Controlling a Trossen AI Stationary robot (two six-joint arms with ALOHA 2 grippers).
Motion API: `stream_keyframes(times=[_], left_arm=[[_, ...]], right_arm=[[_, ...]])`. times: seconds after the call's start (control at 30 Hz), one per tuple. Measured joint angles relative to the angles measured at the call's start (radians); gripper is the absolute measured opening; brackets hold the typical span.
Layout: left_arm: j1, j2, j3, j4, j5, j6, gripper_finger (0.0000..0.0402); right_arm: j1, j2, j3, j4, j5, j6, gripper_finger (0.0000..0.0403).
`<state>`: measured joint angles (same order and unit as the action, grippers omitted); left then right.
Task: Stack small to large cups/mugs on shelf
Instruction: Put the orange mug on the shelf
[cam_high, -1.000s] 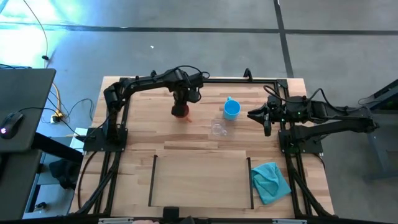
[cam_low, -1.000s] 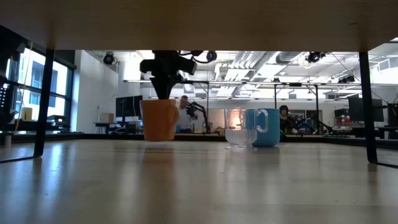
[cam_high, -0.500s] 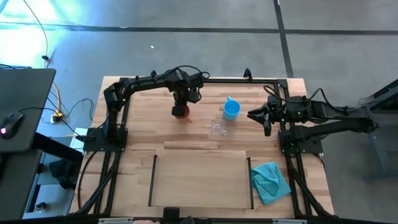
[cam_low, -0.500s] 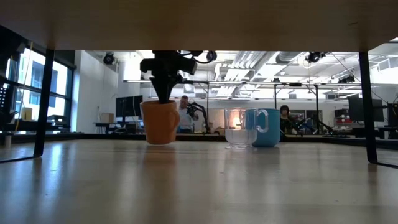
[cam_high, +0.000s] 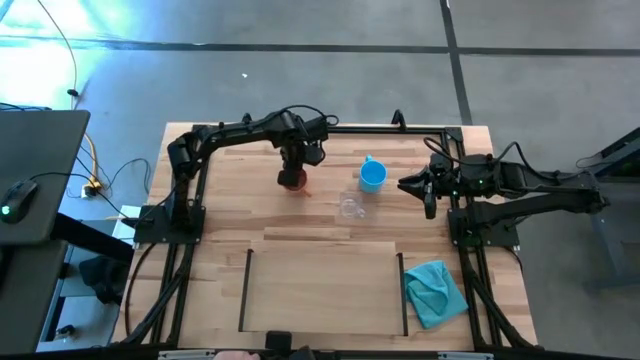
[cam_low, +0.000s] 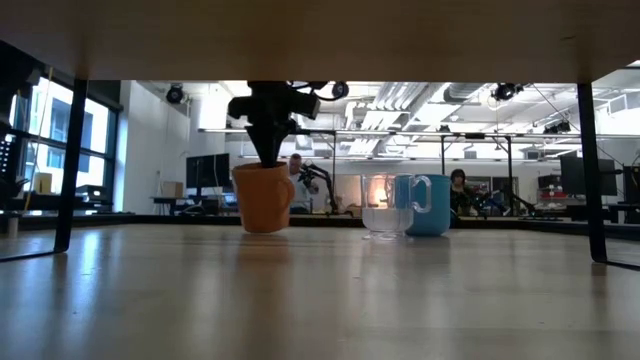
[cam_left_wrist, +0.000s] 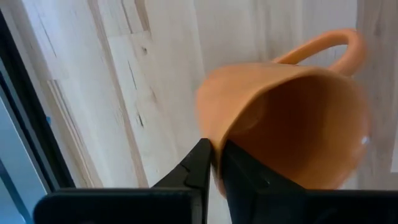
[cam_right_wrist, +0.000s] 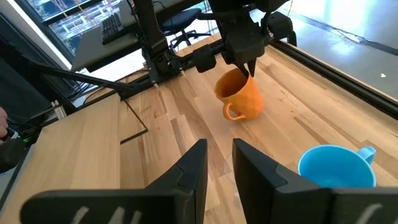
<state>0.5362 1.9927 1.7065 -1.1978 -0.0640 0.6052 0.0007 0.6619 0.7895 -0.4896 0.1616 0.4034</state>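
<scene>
My left gripper (cam_high: 292, 168) points down at the far middle of the table, shut on the orange mug (cam_low: 263, 197), also in the left wrist view (cam_left_wrist: 286, 118) and the right wrist view (cam_right_wrist: 240, 93). To its right stand the bright blue mug (cam_high: 372, 176) and, nearer, the clear glass cup (cam_high: 351, 207), both upright on their bases. The shelf (cam_high: 320, 290), a pale panel between two black strips, lies at the near middle. My right gripper (cam_high: 403, 184) waits open to the right of the blue mug, above the table. My left gripper pinches the orange mug's rim wall (cam_left_wrist: 217, 148), on the side opposite the handle (cam_left_wrist: 323, 46), with one finger inside the mug and one outside. The fingers come from above, pointing down. The mug hangs tilted below them; I cannot tell whether its base touches the table.
A teal cloth (cam_high: 436, 292) lies at the near right, beside the shelf. The black metal frame (cam_high: 190, 190) runs along both sides and the far edge. Bare tabletop lies between the mugs and the shelf.
The orange mug has tipped a little in my left gripper's hold and its base hangs slightly lower than before. It has shifted slightly toward the blue mug.
</scene>
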Motion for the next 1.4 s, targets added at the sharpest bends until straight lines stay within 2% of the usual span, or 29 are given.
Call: stream_keyframes(times=[0.13,0.63,0.8,1.2,1.4], left_arm=[[0.0,0.025,0.0,-0.014,0.001,0.01,0.0006],[-0.023,0.033,0.0,-0.001,-0.038,0.213,0.0009],[-0.021,0.034,-0.001,0.024,-0.061,0.233,0.0007],[-0.019,0.037,-0.002,0.02,-0.056,0.142,0.0101],[-0.019,0.036,0.029,-0.014,-0.051,0.097,0.0132]], right_arm=[[0.0,0.0,0.0,0.0,0.0,0.007,0.0067],[0.0,0.0,0.0,-0.002,0.0,0.007,0.0067],[0.0,0.0,0.0,-0.002,0.0,0.007,0.0067],[0.0,0.0,0.0,-0.003,0.001,-0.009,0.0067],[0.0,0.0,0.0,-0.004,0.001,-0.011,0.0067]])
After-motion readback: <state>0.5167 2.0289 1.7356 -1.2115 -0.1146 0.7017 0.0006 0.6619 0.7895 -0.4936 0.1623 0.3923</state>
